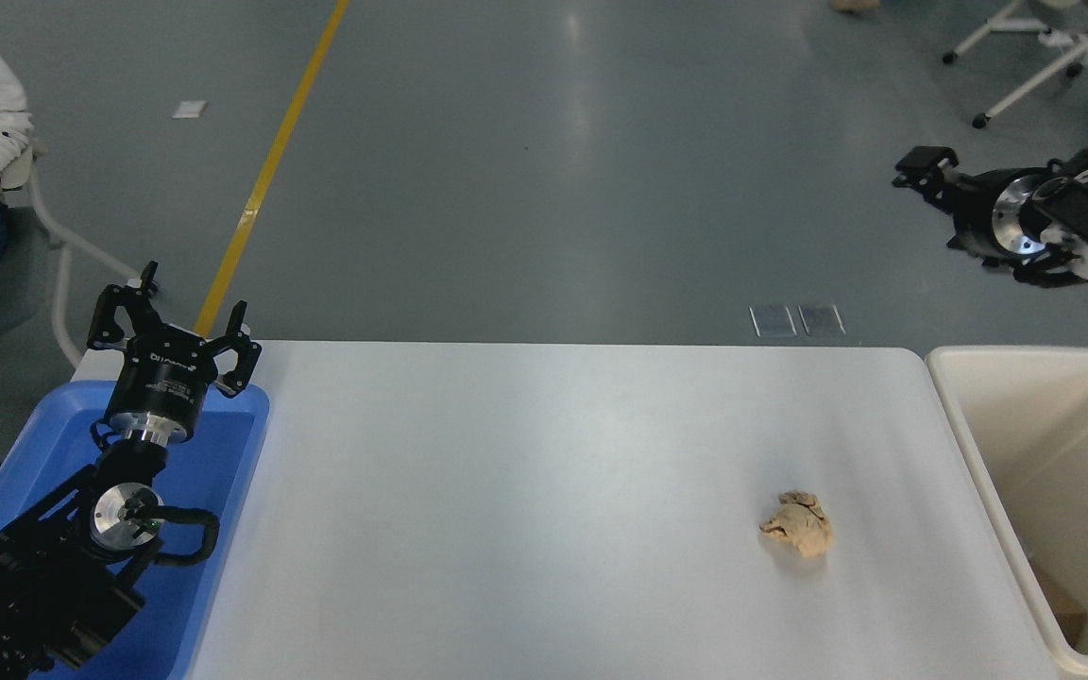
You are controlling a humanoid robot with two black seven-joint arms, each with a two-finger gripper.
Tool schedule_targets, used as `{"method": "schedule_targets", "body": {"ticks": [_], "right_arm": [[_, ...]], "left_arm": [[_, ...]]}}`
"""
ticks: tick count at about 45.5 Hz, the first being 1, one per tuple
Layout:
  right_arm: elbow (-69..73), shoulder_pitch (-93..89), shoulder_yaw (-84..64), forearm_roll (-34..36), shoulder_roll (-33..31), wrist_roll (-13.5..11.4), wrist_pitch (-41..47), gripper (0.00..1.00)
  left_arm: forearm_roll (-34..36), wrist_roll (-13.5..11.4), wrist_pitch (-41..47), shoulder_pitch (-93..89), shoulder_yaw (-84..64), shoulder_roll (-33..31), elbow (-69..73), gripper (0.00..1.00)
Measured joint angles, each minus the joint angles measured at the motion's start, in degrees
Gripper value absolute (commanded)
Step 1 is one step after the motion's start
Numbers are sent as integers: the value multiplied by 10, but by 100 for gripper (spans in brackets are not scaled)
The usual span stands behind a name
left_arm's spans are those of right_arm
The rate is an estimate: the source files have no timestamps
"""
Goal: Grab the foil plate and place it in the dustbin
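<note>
Cream dustbin (978, 444) stands against the table's (525, 453) right end; no foil plate visible on the table or in the bin's exposed part, so placing looks done. Right gripper (922, 175) is up high beyond the bin; it's open and empty. Left gripper (171, 331) parked over blue tray (223, 491), fingers apart, empty. Tan paper ball (797, 524) lies near the bin, open tabletop around it. Next: a clear retreat.

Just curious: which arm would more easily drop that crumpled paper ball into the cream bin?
Probably right: the right hand hangs near the dustbin, on the paper ball's side. The left hand sits over the blue tray, far away.
</note>
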Motion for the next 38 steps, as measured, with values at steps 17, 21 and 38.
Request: {"method": "schedule_targets", "body": {"ticks": [17,21,38], "right_arm": [[234,166,-47,-10,19,-17,97,100],[278,200,-56,-10,14,-18,114,100],[420,335,-89,-9,-15,-22,174,100]], "left_arm": [[0,0,0,0,0,0,0,99],[0,0,0,0,0,0,0,99],[0,0,0,0,0,0,0,99]]}}
